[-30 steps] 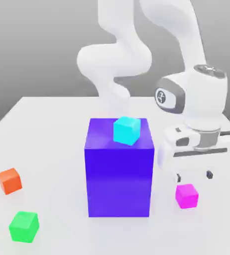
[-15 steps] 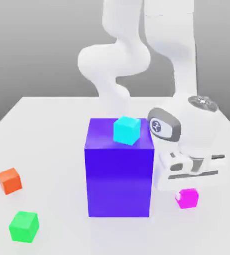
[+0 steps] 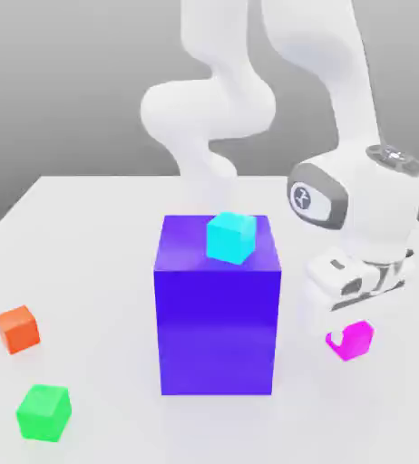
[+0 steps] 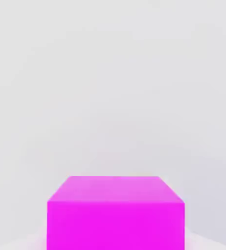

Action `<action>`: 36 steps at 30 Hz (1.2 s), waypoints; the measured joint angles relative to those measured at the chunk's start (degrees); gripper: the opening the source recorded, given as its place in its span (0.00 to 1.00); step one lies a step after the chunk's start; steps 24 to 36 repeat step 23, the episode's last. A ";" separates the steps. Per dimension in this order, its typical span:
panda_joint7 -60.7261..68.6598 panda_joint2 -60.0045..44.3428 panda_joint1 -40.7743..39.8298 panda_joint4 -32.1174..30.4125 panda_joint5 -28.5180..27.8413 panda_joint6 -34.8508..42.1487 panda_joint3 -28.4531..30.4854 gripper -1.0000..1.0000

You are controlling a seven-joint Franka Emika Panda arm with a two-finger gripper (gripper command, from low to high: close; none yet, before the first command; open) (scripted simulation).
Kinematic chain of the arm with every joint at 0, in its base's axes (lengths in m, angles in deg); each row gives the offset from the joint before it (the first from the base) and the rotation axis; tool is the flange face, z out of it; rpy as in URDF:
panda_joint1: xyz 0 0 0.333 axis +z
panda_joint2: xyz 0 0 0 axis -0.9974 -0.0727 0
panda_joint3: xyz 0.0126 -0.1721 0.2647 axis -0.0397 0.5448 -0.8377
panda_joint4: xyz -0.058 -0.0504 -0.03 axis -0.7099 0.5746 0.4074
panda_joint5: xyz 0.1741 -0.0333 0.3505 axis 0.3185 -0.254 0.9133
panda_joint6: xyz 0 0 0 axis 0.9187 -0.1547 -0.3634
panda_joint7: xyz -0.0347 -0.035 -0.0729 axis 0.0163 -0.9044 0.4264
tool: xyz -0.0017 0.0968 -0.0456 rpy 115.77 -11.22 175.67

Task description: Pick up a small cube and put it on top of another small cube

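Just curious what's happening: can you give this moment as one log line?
phase: lift | gripper: shut on pink cube | pink cube: tilted, beside blue block | cyan cube: on blue block

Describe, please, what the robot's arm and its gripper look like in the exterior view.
The arm is glossy white, built of thick rounded segments that curve like bent tubing. The wrist housing is a white drum with a dark grey oval panel bearing a small round white emblem, and a small dark mark on its top. The gripper body is white and boxy, with dark slots.
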 joint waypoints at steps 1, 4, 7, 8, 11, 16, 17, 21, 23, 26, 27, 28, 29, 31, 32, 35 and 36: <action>2.73 0.05 -1.41 1.31 -0.63 0.29 0.86 0.00; 9.83 0.34 -7.16 4.66 -0.20 2.08 4.57 0.00; 14.89 0.82 -12.64 6.73 1.56 4.01 8.22 0.00; 16.23 0.99 -14.36 7.22 2.37 4.65 9.39 0.00; 19.75 1.56 -19.38 8.38 5.13 6.55 12.93 0.00; 24.36 1.30 -27.96 10.27 11.23 9.34 18.96 0.00; 25.19 -0.68 -29.90 11.13 13.04 8.67 19.84 0.00; 26.60 -6.64 -32.41 12.11 15.61 4.15 19.70 1.00; 26.60 -6.64 -32.41 12.11 15.61 4.15 19.70 1.00; 26.60 -6.64 -32.41 12.11 15.61 4.15 19.70 1.00; 26.60 -6.64 -32.41 12.11 15.61 4.15 19.70 1.00; 26.60 -6.64 -32.41 12.11 15.61 4.15 19.70 1.00; 26.60 -6.64 -32.41 12.11 15.61 4.15 19.70 1.00; 26.60 -6.64 -32.41 12.11 15.61 4.15 19.70 1.00; 26.60 -6.64 -32.41 12.11 15.61 4.15 19.70 1.00; 26.60 -6.64 -32.41 12.11 15.61 4.15 19.70 1.00; 26.60 -6.64 -32.41 12.11 15.61 4.15 19.70 1.00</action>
